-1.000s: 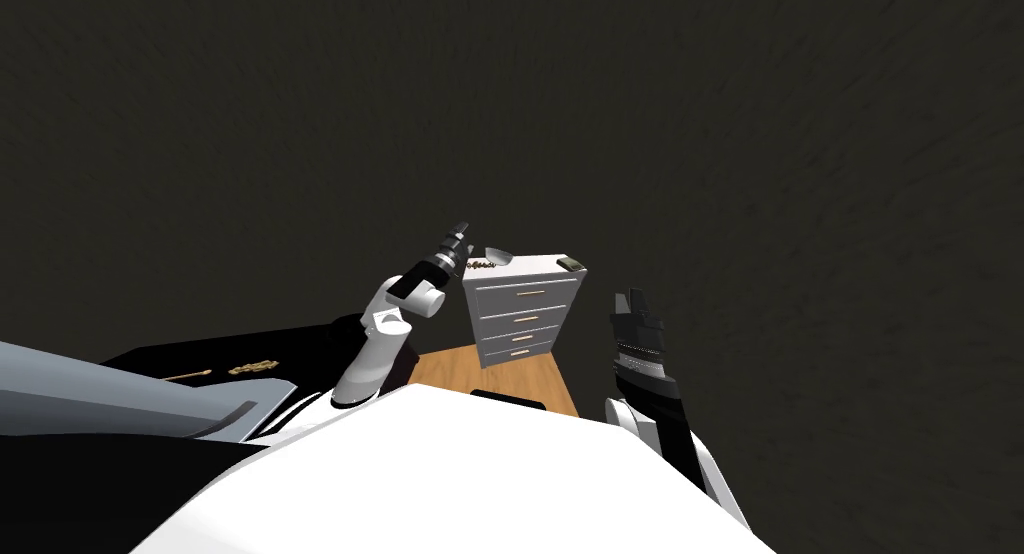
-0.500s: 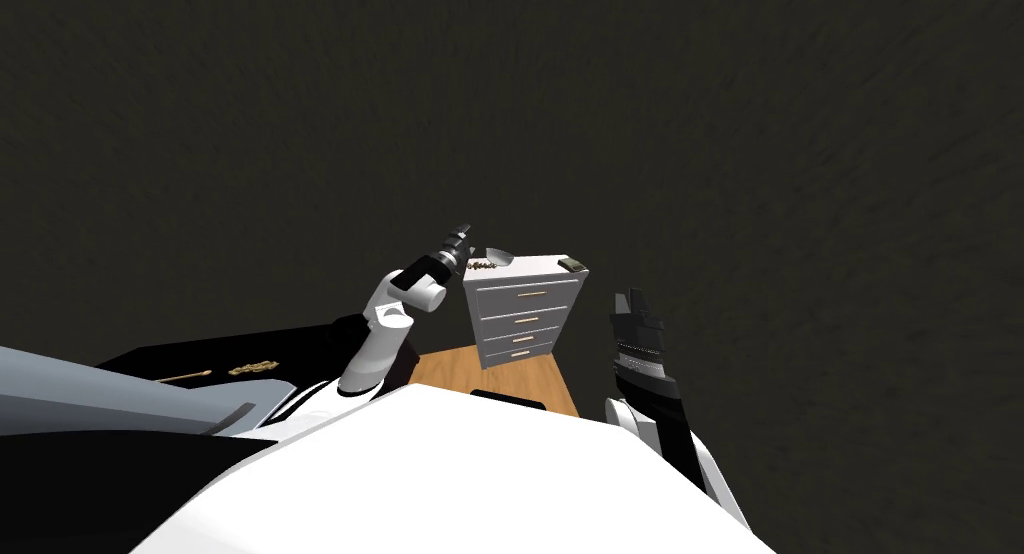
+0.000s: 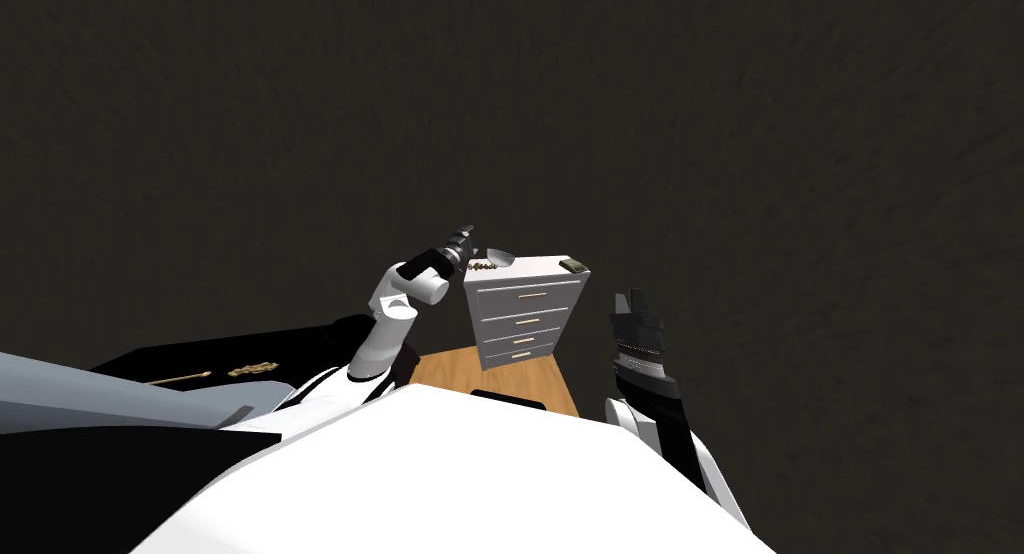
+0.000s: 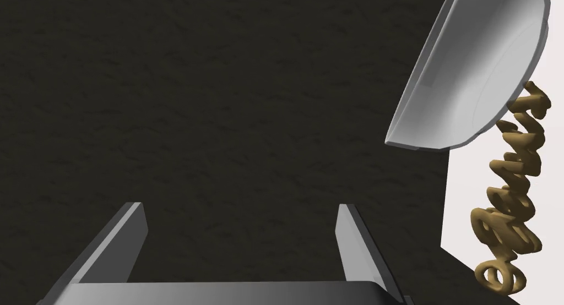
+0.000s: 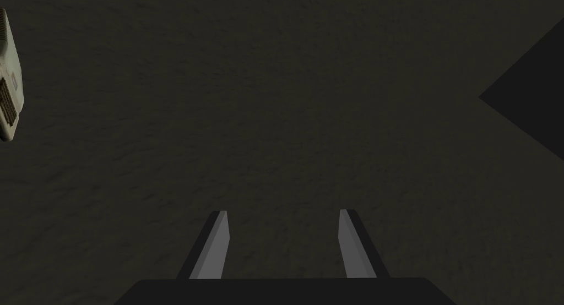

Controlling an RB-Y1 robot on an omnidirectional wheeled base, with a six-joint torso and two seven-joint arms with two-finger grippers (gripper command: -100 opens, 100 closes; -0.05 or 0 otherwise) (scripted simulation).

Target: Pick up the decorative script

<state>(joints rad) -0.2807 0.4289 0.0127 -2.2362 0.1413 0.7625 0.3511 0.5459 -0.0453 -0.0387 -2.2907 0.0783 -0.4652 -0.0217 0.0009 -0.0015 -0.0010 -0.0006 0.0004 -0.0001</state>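
**Left gripper level with the chest top, fingers wide and empty; script not held.**

Head view, just left of centre frame: the gold decorative script (image 3: 481,266) lies at the left edge of the chest of drawers' (image 3: 525,313) white top, beside a grey bowl (image 3: 499,255). The left gripper (image 3: 466,231) sits just left of it. In the left wrist view, the left gripper (image 4: 239,208) has wide fingers with nothing between them. The script (image 4: 512,191) lies outside the gap, beyond one finger. One end meets the bowl's (image 4: 473,70) rim; contact cannot be told. Right of centre in the head view, the right gripper (image 3: 630,300) is well apart from the script. In its wrist view (image 5: 283,212) the fingers are parted more narrowly and are empty. A small dark olive object (image 3: 572,265) occupies the top's right corner.
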